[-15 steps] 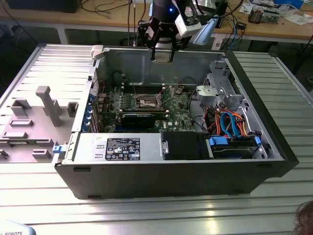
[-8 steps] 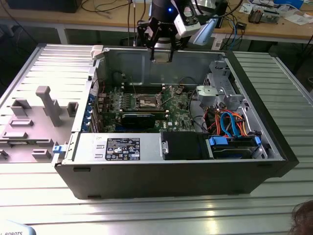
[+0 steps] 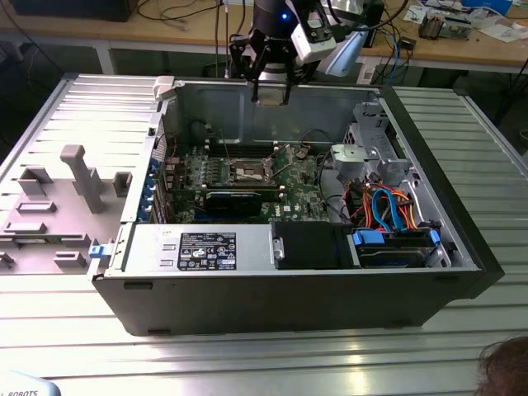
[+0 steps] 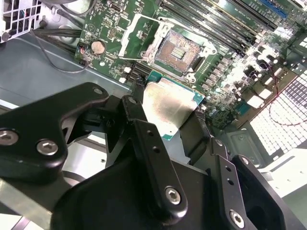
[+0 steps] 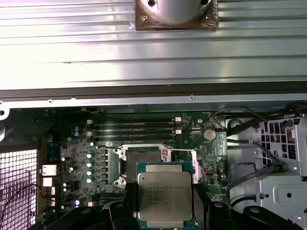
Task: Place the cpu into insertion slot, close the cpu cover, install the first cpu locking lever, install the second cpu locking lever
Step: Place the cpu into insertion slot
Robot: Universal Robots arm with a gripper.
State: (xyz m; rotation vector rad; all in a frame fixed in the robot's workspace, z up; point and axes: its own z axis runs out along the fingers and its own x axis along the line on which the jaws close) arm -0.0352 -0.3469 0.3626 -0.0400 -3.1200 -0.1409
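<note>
My gripper [image 3: 272, 85] hangs over the back wall of the open computer case, shut on the cpu [image 3: 272, 91]. In both wrist views the cpu [image 4: 165, 103] [image 5: 164, 194] is a flat silver-grey square with a green rim, pinched at two opposite edges by the black fingers [image 4: 139, 115]. It is held well above the green motherboard [image 3: 301, 177]. The insertion slot [image 4: 180, 50] [image 5: 139, 158] lies bare below, its contact field exposed, and its near part is hidden behind the chip in the first wrist view. The cpu cover [image 4: 136, 31] stands flipped open beside the slot.
The case [image 3: 289, 305] holds a silver-grey power supply [image 3: 206, 247], a drive cage [image 3: 367, 157] and orange and blue cables [image 3: 392, 206]. Memory slots [image 5: 134, 127] run beside the socket. A grey fixture [image 3: 78, 177] stands on the ribbed table at the exterior view's left. A person's hair [image 3: 505, 363] shows at the lower right.
</note>
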